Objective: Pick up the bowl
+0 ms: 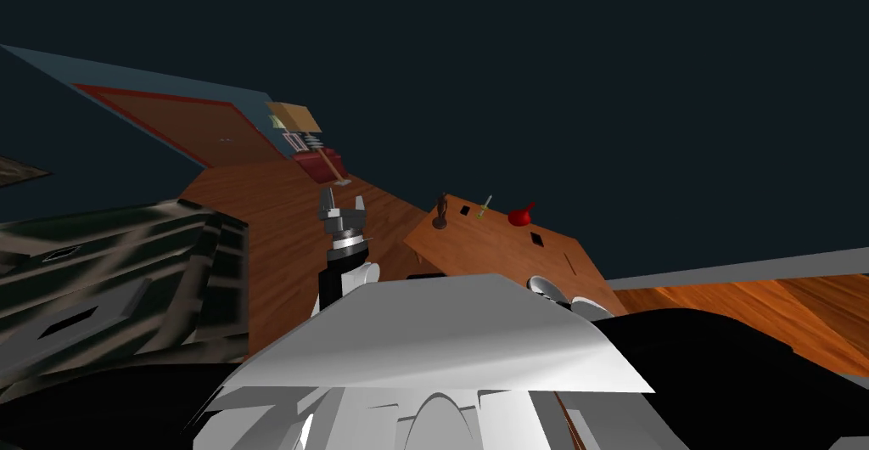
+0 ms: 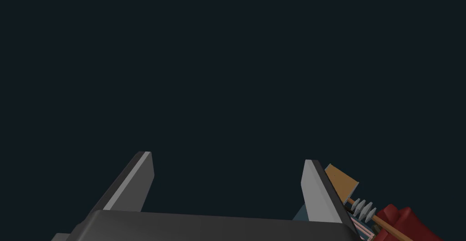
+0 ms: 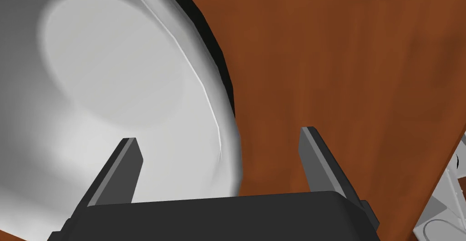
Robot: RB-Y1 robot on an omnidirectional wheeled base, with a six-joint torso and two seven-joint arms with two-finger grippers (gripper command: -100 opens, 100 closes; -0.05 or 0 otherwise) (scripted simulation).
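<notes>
A large white bowl rests on a brown wooden table, close under my right hand. My right gripper is open and straddles the bowl's rim: one finger hangs over the bowl's inside, the other over the bare tabletop. Nothing is held between them. My left gripper is raised over the wooden floor to the left of the table, and in the left wrist view the left gripper is open and empty.
Further back on the table stand a dark figurine, a red object and some small dark flat pieces. A dark patterned piece of furniture lies to my left. A tan box and red furniture stand far back.
</notes>
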